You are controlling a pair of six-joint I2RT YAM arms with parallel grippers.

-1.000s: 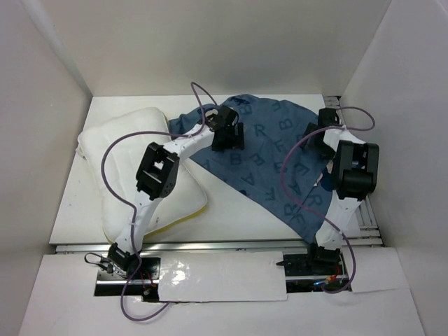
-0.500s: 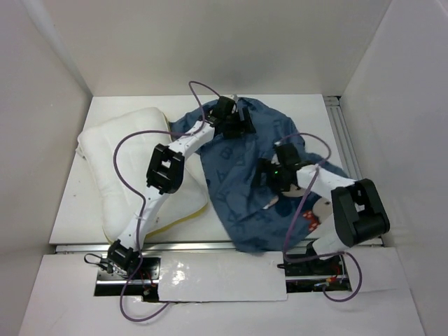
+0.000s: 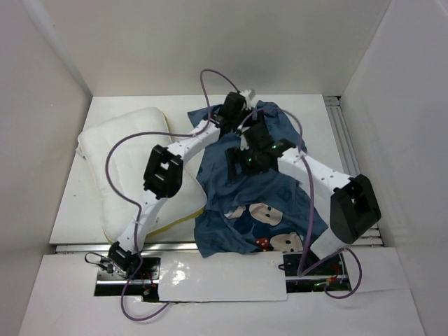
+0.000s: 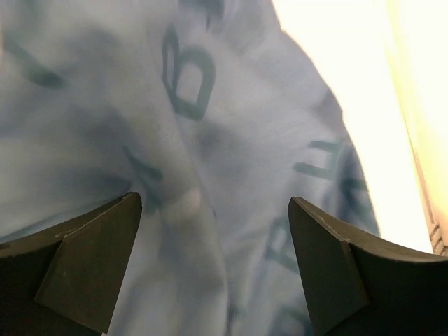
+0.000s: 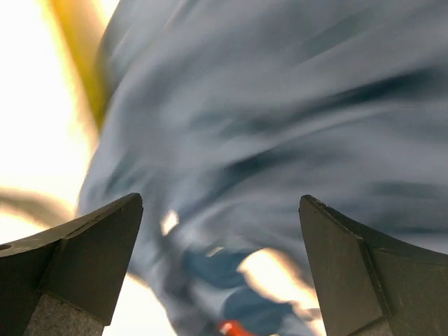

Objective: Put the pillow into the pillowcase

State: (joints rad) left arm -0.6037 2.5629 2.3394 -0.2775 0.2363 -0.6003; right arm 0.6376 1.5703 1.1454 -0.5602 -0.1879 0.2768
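Pillowcase [image 3: 241, 192] is spread loosely over the surface [image 3: 318, 133], with wrinkles. Its nearest folds, nearer the bases than either claw, show the mouse faces [image 3: 269, 213]. My right claw [image 3: 241, 157] is over the middle of the case with its fingers spread wide and nothing in them. Its wrist view is motion-blurred, showing only blue cloth under the claw [image 5: 220, 199] and a yellow streak off to one side. My left claw [image 3: 234, 106] is just beyond, over the far part of the case, also released. Lettered fabric lies slack below its fingertips [image 4: 213, 201], and none of it is pinched. Pillow [image 3: 119, 154] lies bare on the surface to the left of both claws, under my left arm. It touches the case's left edge and is wholly outside it, with yellow piping [image 3: 178, 218] showing at its near corner. I judge the step to be arranging the case, with insertion not yet begun. I cannot tell where the case's mouth is among the folds. The next move calls for finding that open hem, taking one layer in each claw, and spreading the mouth leftward to face the pillow. Pinching both layers together would seal it.
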